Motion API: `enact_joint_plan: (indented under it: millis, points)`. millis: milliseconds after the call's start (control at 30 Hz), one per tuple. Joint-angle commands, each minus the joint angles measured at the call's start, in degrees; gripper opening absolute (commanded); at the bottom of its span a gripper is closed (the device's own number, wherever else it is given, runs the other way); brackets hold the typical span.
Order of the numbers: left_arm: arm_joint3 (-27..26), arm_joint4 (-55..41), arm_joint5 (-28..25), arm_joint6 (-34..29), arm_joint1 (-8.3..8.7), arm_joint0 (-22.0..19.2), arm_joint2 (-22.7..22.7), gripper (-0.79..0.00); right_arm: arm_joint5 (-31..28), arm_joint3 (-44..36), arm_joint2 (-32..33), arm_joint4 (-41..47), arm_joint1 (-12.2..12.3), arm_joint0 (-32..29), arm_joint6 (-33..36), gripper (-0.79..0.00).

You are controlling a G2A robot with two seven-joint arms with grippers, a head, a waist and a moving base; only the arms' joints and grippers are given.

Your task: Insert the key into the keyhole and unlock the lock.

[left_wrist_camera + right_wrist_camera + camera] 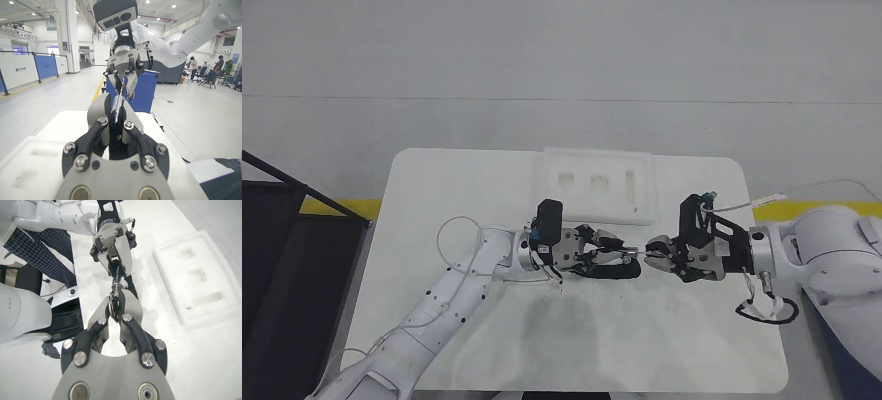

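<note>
**Key (pixel 113 305) meeting lock (pixel 118 282).** Both are held in mid-air above the middle of the table (pixel 492 190), near the foam tray (pixel 582 208).

- **Key:** silver metal head pinched flat betw. the pads of the R gripper (pixel 116 296). Blade points out along the gripper axis, tip at the keyhole (pixel 116 287) in the chrome cyl. end face. Cannot tell whether the tip is seated or only touching.
- **Lock:** chrome cyl. w/ black cable, clamped betw. the fingers of the L gripper (pixel 115 115). Keyhole end sticks out toward the R gripper; cable trails beside it.
- **Step in hand (judged):** insertion.
- **To do it well:**
  - Hold blade co-axial w/ cyl. and match blade flat to slot before pushing.
  - Push straight at low force: the thin blade could bend, or the head slip in the pads.
  - L grip must resist thrust, then torque.
  - Turn only once fully in.
- **Writing:** none legible on key or lock. Lettering on barrier panels (pixel 22 70) behind, not transcribed.
</note>
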Motion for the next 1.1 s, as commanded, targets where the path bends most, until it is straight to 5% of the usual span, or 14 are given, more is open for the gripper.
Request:
enact_joint_plan:
  millis: [0, 700, 733, 767, 1067]
  points:
    - [-0.05, 0.13, 0.0, 0.19, 0.09, 0.11, 0.07, -0.785, 2.39, 0.2, -0.18, 2.34, 0.04, -0.04, 1.42, -0.785]
    - [-0.89, 0.78, 0.02, 1.07, 0.69, 0.84, 0.69, -0.785, 20.32, 0.34, -0.72, 14.79, -0.49, -2.63, 2.44, -0.785]
    - [-0.68, 1.3, 0.14, 0.67, 0.74, 0.75, 0.59, -0.785, 20.32, 0.2, -0.63, 14.25, -0.5, -2.64, 2.38, -0.529]
    - [-0.46, 1.69, 0.24, 0.48, 0.8, 0.74, 0.45, -0.785, 20.32, 0.19, -0.55, 13.39, -0.49, -2.64, 2.59, 0.0]
    - [3.16, 5.58, 2.48, 0.09, 1.27, 1.69, 0.0, -0.785, 20.3, 2.44, 4.05, 11.52, 0.07, -4.38, 1.8, 0.0]
